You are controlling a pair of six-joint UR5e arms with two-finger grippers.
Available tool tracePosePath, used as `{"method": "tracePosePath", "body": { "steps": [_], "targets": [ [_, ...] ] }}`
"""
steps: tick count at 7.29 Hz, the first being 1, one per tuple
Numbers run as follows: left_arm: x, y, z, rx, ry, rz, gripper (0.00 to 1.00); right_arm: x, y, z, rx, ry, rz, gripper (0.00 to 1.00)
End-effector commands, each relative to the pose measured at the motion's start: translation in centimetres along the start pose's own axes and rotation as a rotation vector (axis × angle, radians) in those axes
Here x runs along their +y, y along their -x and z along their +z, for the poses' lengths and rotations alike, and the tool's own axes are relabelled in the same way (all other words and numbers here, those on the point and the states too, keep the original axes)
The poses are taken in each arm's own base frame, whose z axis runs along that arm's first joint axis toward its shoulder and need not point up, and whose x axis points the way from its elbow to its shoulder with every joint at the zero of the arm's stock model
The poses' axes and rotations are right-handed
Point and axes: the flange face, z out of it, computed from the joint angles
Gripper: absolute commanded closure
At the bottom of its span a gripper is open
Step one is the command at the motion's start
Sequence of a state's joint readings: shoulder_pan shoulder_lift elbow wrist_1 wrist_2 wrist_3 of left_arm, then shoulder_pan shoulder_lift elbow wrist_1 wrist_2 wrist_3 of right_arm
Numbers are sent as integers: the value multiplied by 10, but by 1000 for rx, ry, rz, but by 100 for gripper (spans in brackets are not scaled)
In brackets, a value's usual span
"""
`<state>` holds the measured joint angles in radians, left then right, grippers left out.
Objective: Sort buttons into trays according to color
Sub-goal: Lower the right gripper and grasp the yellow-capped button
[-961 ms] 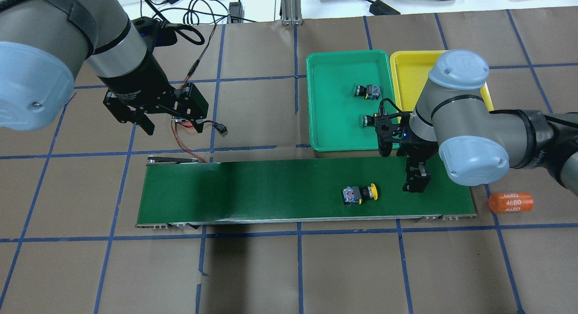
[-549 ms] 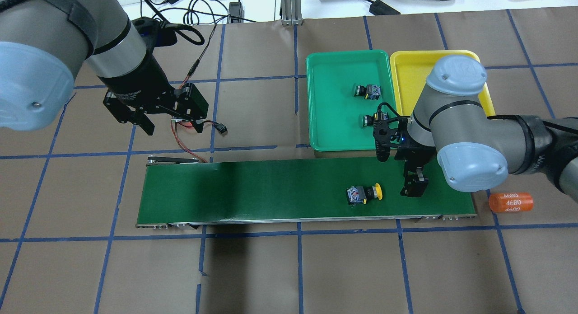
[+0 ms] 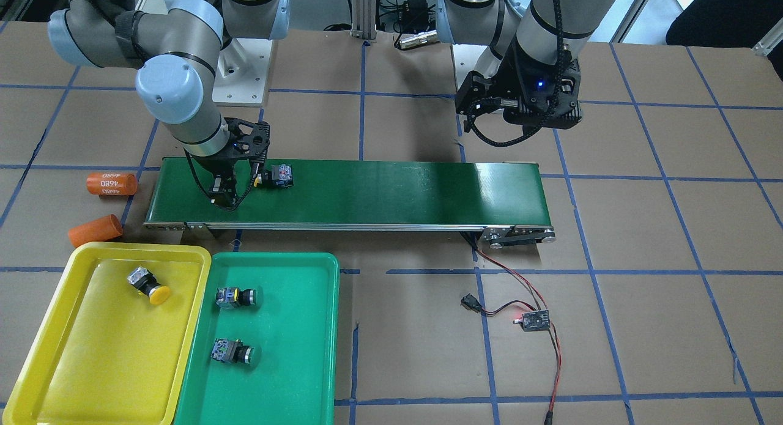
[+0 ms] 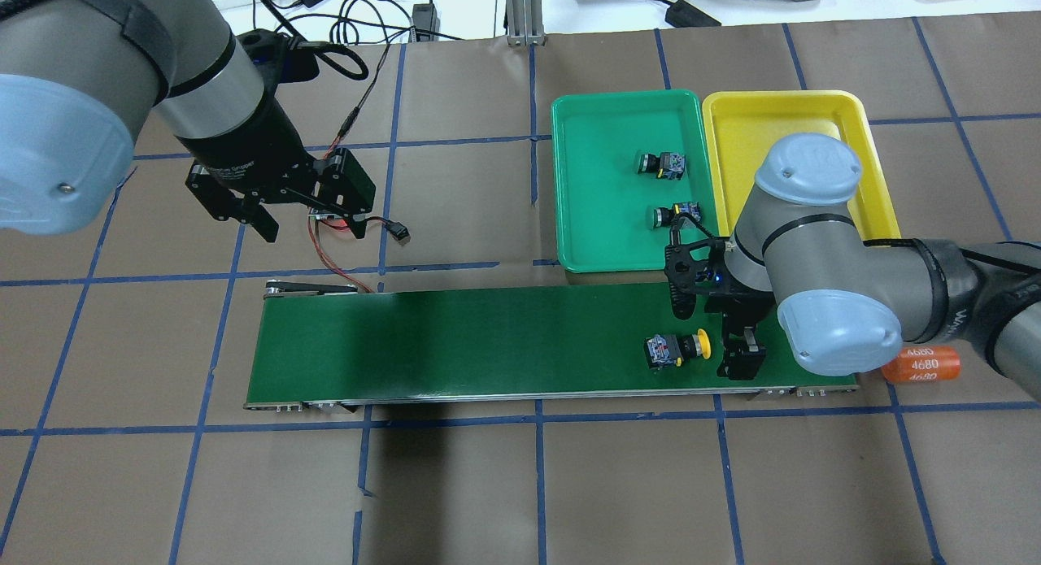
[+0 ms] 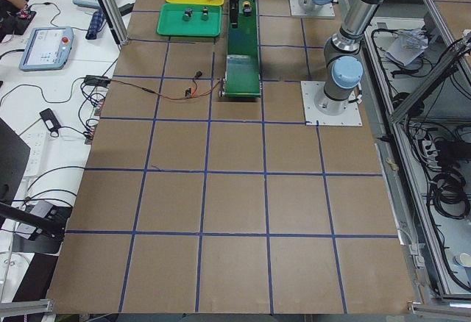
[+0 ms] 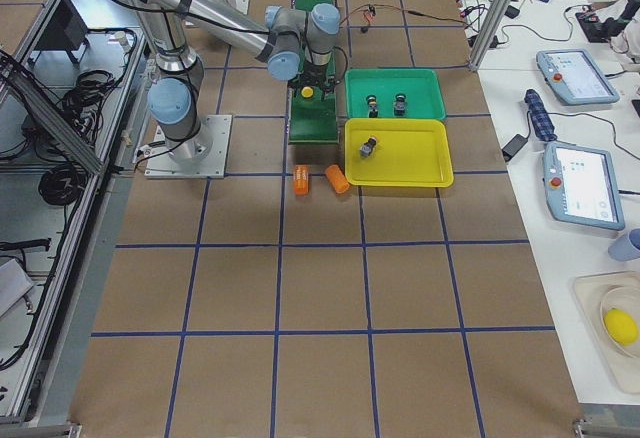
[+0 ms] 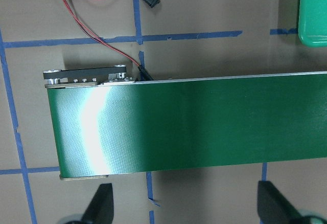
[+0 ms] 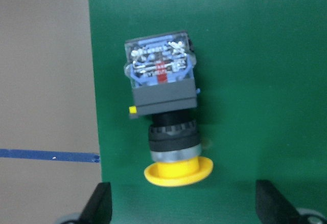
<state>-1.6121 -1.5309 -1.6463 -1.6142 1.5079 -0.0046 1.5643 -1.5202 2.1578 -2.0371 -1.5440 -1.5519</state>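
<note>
Movement since the earlier overhead frames: the yellow button (image 4: 677, 349) sits further right along the conveyor belt (image 4: 488, 345). The right gripper (image 4: 738, 358) has come lower in frame to meet it. No change noted at the left gripper (image 4: 305, 211), which hangs released, fingers spread, at upper left over the brown surface (image 4: 455, 484).

Current state: the right gripper is released, empty and just beside the button's cap. In the right wrist view its fingers (image 8: 99, 206) show at the two bottom corners. The cap points toward them but the button is not yet between them. The button lies on its side near the belt's left edge in that view.

Other items: two green buttons (image 4: 660, 163) lie in the green tray (image 4: 561, 183). A second yellow button (image 3: 148, 285) lies in the yellow tray (image 3: 141, 247).

Risks, as judged:
- The button appears to be travelling on the belt. A mistimed close would catch only the round cap, which could slip or roll out.
- A finger landing on the blocky body would push it toward the nearby belt edge and off.
- If the button is not picked, it may run off the right end of the belt, toward the orange cylinder (image 4: 923, 363).
- The trays touch side by side, so a short carry would drop the button in the green one.
</note>
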Motion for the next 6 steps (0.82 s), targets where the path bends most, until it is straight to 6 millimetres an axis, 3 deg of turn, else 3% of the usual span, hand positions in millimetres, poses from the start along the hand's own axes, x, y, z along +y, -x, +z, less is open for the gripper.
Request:
{"method": "tracePosePath", "body": {
  "steps": [1,6],
  "targets": [
    [0,0,1,0,2,0,0,0,4,6,-1,-4,-1,0],
    [-1,0,0,0,1,0,0,-2,4,4,2,-14,2,0]
  ]
}}
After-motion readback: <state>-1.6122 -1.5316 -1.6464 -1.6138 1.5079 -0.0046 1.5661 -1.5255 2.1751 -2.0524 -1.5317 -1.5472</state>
